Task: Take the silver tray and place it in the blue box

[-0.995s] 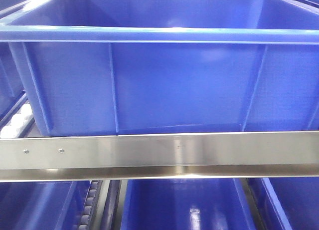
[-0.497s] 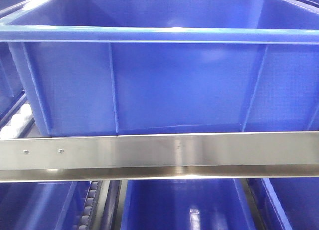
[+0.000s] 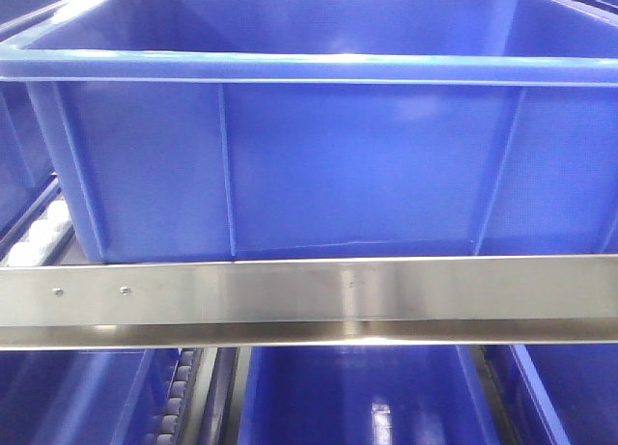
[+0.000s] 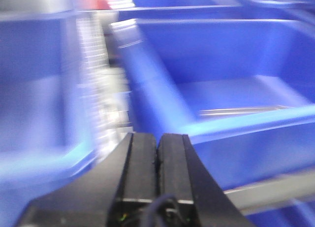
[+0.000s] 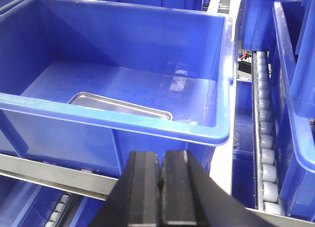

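Note:
The blue box (image 3: 319, 165) fills the front view, its ribbed near wall facing me above a steel rail. In the right wrist view the silver tray (image 5: 118, 106) lies flat on the floor of the blue box (image 5: 147, 54), with its near part hidden behind the front wall. My right gripper (image 5: 161, 152) is shut and empty, hovering outside the box below its front rim. The left wrist view is blurred. There my left gripper (image 4: 158, 135) is shut with nothing in it, in front of the blue box (image 4: 231, 64), and a thin strip of the silver tray (image 4: 241, 110) glints inside.
A brushed steel rail (image 3: 309, 300) runs across the shelf front under the box. A roller track (image 5: 266, 153) lies to the box's right, with another blue crate (image 5: 300, 89) beyond it. More blue crates (image 3: 357, 397) sit on the level below.
In the front view the box and rail have slid a few pixels to the right. Nothing else differs.

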Motion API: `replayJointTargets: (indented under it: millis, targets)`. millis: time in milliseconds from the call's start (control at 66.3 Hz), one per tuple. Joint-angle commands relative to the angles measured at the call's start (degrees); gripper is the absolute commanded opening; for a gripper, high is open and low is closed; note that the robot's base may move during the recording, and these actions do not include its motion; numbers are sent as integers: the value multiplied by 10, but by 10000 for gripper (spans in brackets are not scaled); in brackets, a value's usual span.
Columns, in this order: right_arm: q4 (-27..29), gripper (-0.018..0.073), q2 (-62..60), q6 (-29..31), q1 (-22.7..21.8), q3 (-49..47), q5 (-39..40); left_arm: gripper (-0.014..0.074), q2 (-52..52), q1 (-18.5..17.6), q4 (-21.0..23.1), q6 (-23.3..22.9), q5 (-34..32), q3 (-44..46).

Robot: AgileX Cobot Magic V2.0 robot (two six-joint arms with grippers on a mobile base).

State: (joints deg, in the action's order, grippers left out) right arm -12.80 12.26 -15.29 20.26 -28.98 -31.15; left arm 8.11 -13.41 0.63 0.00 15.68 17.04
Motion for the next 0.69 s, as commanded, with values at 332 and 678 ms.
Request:
replayJointTargets:
  millis: [332,678]
  targets:
    - [-12,57,6,4,0,-16,53,-95,-96,127,53,28,-177,-184]
    - [-12,57,7,4,0,-16,53,-95,-97,127,53,28,-179,-186]
